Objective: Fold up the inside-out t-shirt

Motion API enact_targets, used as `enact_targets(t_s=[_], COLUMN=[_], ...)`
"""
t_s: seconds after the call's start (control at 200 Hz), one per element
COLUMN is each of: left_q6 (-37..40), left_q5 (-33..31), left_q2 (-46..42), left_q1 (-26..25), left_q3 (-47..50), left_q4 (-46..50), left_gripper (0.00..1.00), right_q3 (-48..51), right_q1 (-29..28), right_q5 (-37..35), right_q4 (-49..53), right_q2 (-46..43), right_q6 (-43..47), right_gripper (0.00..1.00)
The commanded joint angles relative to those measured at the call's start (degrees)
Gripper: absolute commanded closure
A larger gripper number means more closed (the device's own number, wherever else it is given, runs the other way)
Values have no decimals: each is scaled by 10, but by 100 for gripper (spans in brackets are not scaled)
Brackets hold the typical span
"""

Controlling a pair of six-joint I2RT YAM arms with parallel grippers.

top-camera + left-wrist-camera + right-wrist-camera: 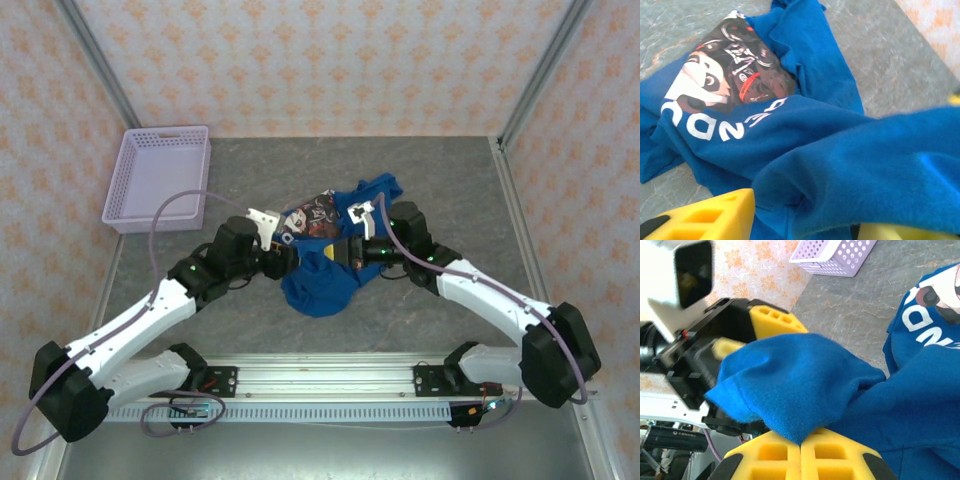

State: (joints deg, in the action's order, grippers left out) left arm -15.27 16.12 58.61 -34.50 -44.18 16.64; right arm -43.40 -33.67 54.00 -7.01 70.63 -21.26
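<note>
While the shirt [318, 285] is bunched between both arms, right pincer [800, 440]: jaws closed tight on a blue hem edge, nearer than the basket [160, 175] and to its right.
Left pincer [751, 334]: jaws apart, a fold of shirt lying in the gap, seemingly unclamped; it faces the right pincer, between it and the basket's side.
Shirt: crumpled heap, partly lifted, on the worktop [440, 180], right of the basket and nearer; a print with white letters faces up.
Step, as I judge it: getting two clean grips so the cloth can be spread flat.
Doing it well: the right grip should hold firm. The left should close on a single layer at an edge, not on the thick bunch. Then draw the two apart slowly, low over the worktop, so the heap opens without dragging toward the basket.
Basket: farthest off, well apart from the shirt.
Count: two arms, two pincers, one shirt, one basket.
</note>
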Motion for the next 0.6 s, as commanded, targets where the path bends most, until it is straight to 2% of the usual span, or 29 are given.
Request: enact_targets(t_s=[0.0,0.18,0.36,0.48,0.595], left_q6=[34,47,62,69,77], left_q5=[-52,-100,-104,-105,-140], left_q2=[-17,-16,-21,-13,16], left_q1=[-24,-42,-58,-64,-64], left_q3=[-21,-25,-24,-31,-57], left_q4=[26,51,47,26,8], left_gripper=[41,32,18,14,13], right_q3=[-31,-41,-47,-45,-39], right_q1=[7,20,23,23,23], right_q5=[24,10,8,8,15], right_q4=[-21,-20,-19,-19,-19], right_q2=[6,10,20,21,20], right_q6=[-28,-51,-63,-62,-56], right_gripper=[100,100,100,100,100])
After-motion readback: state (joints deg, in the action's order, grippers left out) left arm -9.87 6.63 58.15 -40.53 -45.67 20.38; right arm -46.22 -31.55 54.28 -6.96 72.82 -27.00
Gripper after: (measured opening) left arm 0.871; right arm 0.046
